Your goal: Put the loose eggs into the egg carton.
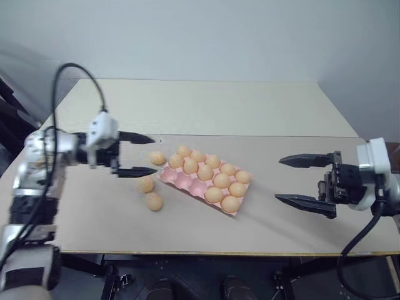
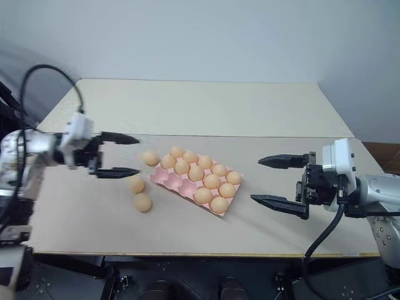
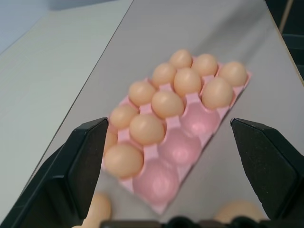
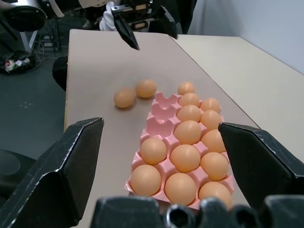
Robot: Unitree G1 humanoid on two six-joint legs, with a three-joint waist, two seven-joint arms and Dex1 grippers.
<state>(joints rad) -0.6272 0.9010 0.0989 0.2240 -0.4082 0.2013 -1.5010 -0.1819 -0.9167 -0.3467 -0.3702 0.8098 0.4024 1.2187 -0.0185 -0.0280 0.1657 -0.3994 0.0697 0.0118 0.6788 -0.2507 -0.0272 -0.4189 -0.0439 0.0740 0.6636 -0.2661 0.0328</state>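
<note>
A pale tabletop (image 1: 262,187) runs from my chest out to a bare grey wall. Nearest me, at the tray's 7 o'clock, two loose eggs (image 1: 154,201) sit close together on the bare surface, just off its left end. A third loose egg (image 1: 157,157) sits farther out at its 10 o'clock, next to the far corner.

The pink egg tray (image 1: 187,182) lies slantwise in the middle of the table. I count twelve eggs seated in it; three or four cups along the near left side still show empty pink. So I judge the job well past halfway, with three eggs left to seat.

My left claw (image 1: 136,155) hangs at the tray's 9 o'clock, jaws spread wide and holding nothing; the far loose egg lies just past its fingertips, the near pair just below them. My right claw (image 1: 306,181) waits at 3 o'clock, well apart from the tray, also spread wide and empty.
</note>
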